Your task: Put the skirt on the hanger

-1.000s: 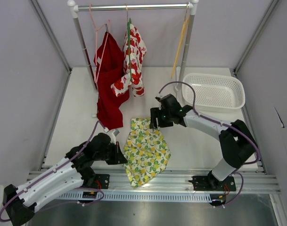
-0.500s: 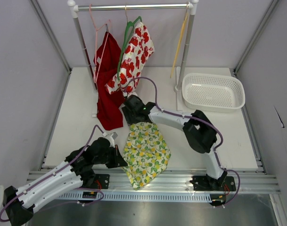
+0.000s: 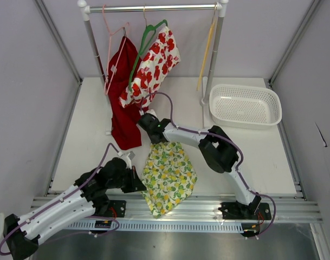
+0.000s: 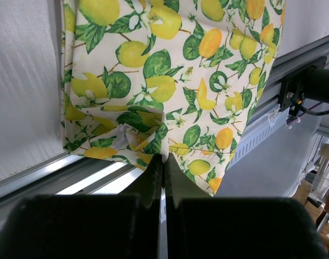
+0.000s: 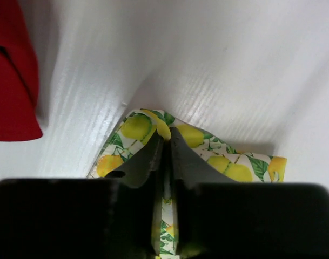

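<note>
View from above: a white table (image 3: 251,151) with a metal clothes rail (image 3: 154,7) across the top of the frame. The skirt (image 3: 169,176), white cloth printed with lemons and green leaves, lies flat at lower centre, its bottom corner draping over the metal track at the table's near edge.

The hanger (image 3: 207,51), thin and yellow-tan, hangs bare at the right end of the rail, beside the right upright and well apart from the skirt. A pink hanger (image 3: 107,38) and a plain red garment (image 3: 124,108) hang at upper left. Just right of them, a green hanger (image 3: 146,38) carries a white garment with red flowers (image 3: 154,67), swung out at a slant. A white perforated basket (image 3: 245,105) sits at the right.

The left gripper (image 4: 163,160) reaches in from lower left to the skirt's left edge. Its wrist camera shows the jaws clenched on a bunched fold of the lemon cloth.

The right gripper (image 5: 166,139) stretches across to the skirt's top edge, just right of the red garment's hem. Its wrist camera shows the jaws pinched together on the very edge of the cloth, with a sliver of yellow print caught at the tips.
</note>
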Motion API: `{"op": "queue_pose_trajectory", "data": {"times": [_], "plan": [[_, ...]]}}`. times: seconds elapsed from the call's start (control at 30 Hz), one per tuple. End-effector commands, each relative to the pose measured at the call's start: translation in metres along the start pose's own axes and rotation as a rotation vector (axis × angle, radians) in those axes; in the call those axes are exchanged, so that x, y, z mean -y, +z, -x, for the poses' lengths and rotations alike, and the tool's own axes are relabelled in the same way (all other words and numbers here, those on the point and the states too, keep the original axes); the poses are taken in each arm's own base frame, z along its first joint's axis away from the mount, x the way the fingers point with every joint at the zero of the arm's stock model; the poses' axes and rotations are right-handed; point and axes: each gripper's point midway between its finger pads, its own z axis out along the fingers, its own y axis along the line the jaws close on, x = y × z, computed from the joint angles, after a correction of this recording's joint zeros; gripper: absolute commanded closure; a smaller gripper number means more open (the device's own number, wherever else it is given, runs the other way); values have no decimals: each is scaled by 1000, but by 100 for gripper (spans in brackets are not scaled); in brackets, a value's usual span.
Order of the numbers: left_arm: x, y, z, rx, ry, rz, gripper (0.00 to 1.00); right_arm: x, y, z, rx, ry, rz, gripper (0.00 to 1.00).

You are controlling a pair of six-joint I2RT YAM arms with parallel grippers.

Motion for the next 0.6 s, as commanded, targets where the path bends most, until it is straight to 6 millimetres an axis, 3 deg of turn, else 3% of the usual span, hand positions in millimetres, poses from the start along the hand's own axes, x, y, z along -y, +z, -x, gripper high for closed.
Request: {"op": "queue_pose_trajectory", "data": {"times": [0.0, 0.03, 0.07, 0.1, 0.13, 0.17, 0.23, 0.27, 0.3, 0.33, 0.37, 0.43, 0.47, 0.53, 0.57], "plan": [[29, -14, 19, 57, 49, -55, 100, 20, -41, 30, 83, 22, -62, 95], [27, -16, 23, 68, 58, -31, 100, 24, -50, 35, 97, 27, -69, 100], [47, -30, 37, 113, 80, -60, 100, 29, -60, 41, 115, 36, -76, 100], [49, -34, 41, 126, 94, -48, 100, 38, -70, 44, 125, 41, -107, 100], [44, -36, 48, 144, 118, 1, 100, 46, -94, 58, 172, 66, -108, 100], [68, -55, 65, 202, 142, -35, 100, 52, -107, 64, 194, 78, -117, 100], [73, -63, 78, 236, 189, 2, 100, 73, -144, 76, 248, 119, -143, 100], [93, -83, 94, 293, 207, -16, 100, 78, -157, 79, 268, 133, -149, 100], [92, -88, 104, 325, 236, 15, 100, 89, -169, 78, 277, 143, -178, 100], [91, -89, 111, 331, 246, 49, 100, 101, -196, 86, 327, 189, -173, 100], [106, -106, 125, 380, 259, 33, 100, 109, -208, 87, 343, 211, -179, 100], [103, -116, 147, 430, 274, 73, 100, 133, -226, 83, 361, 263, -203, 100], [109, -128, 167, 473, 250, 73, 100, 146, -249, 87, 405, 313, -195, 100], [111, -137, 184, 502, 267, 77, 100, 167, -268, 83, 426, 361, -207, 100], [118, -152, 205, 557, 255, 80, 100, 188, -287, 81, 460, 410, -219, 100]]}}
